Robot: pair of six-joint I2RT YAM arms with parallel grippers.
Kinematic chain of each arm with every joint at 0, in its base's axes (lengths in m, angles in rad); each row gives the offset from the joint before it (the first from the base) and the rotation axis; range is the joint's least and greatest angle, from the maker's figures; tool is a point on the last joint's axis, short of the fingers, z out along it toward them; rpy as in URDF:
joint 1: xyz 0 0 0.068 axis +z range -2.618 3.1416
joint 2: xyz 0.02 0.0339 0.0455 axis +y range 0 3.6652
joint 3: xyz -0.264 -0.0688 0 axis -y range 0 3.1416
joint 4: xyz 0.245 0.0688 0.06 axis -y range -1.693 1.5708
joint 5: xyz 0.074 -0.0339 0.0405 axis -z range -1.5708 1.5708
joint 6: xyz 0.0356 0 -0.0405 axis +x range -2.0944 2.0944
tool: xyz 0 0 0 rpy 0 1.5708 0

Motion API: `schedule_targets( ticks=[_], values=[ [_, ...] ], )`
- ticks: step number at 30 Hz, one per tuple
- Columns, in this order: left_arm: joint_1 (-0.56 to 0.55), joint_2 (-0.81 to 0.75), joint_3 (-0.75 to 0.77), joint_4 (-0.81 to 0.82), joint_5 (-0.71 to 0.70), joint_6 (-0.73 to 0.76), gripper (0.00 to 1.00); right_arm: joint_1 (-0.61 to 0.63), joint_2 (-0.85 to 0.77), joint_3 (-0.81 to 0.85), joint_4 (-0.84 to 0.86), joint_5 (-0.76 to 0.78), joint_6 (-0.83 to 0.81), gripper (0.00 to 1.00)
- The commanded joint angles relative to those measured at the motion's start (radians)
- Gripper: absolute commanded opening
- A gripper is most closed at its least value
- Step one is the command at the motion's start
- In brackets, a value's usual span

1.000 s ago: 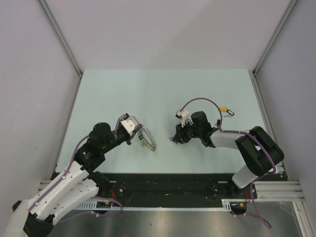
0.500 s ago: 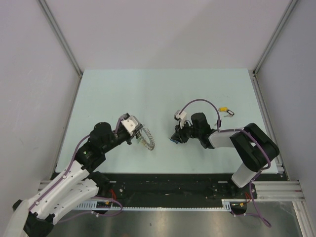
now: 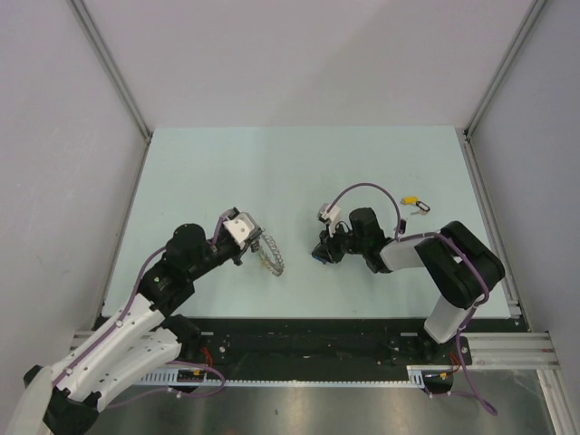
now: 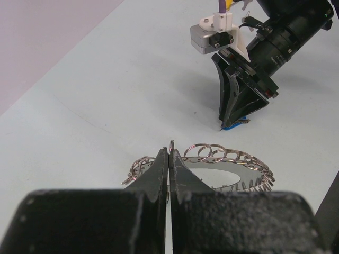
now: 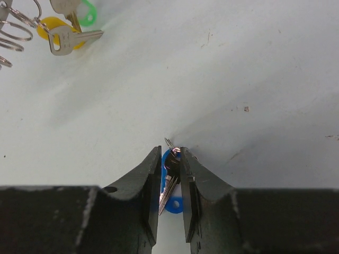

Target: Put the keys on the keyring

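My left gripper (image 3: 246,241) is shut on the near edge of the keyring (image 3: 273,256), a silver band edged with small wire loops. The left wrist view shows the jaws (image 4: 169,152) pinched on one loop, with the keyring (image 4: 241,157) stretching right. My right gripper (image 3: 319,255) points down at the table, closing on a key bunch with a blue tag (image 5: 174,203), tips (image 5: 170,152) near the surface. In the left wrist view it stands behind the ring (image 4: 235,103). A yellow-tagged key (image 5: 55,29) and a green tag (image 5: 86,10) lie by the ring's loops (image 5: 15,29).
Another yellow-tagged key with a black loop (image 3: 413,202) lies on the table at the right, behind my right arm. The pale table (image 3: 290,172) is bounded by grey walls on the left, back and right. A black rail (image 3: 308,340) runs along the near edge.
My right arm's elbow has swung left and inward; its gripper is closing on the blue-tagged keys at about the same spot. The left gripper and keyring have shifted only slightly.
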Motion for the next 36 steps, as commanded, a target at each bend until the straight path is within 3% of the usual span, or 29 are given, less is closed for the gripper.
schedule_targets(
  ticks=[1, 7, 20, 25, 36],
  values=[
    [0.004, -0.002, 0.006, 0.071, 0.01, 0.02, 0.0, 0.005, 0.028, 0.016, 0.053, -0.028, -0.025, 0.25],
    [0.004, -0.002, 0.006, 0.071, 0.01, 0.021, 0.0, 0.005, 0.053, 0.019, 0.053, -0.031, -0.032, 0.24],
    [0.004, 0.003, 0.008, 0.068, 0.015, 0.021, 0.0, 0.003, 0.067, 0.022, 0.062, -0.039, -0.038, 0.0],
    [0.004, 0.003, 0.008, 0.068, 0.024, 0.021, 0.01, 0.003, 0.048, 0.022, 0.054, -0.045, -0.037, 0.0],
    [0.004, -0.027, -0.003, 0.112, 0.088, 0.003, 0.0, 0.015, -0.264, 0.022, -0.124, 0.044, 0.015, 0.0]
  ],
)
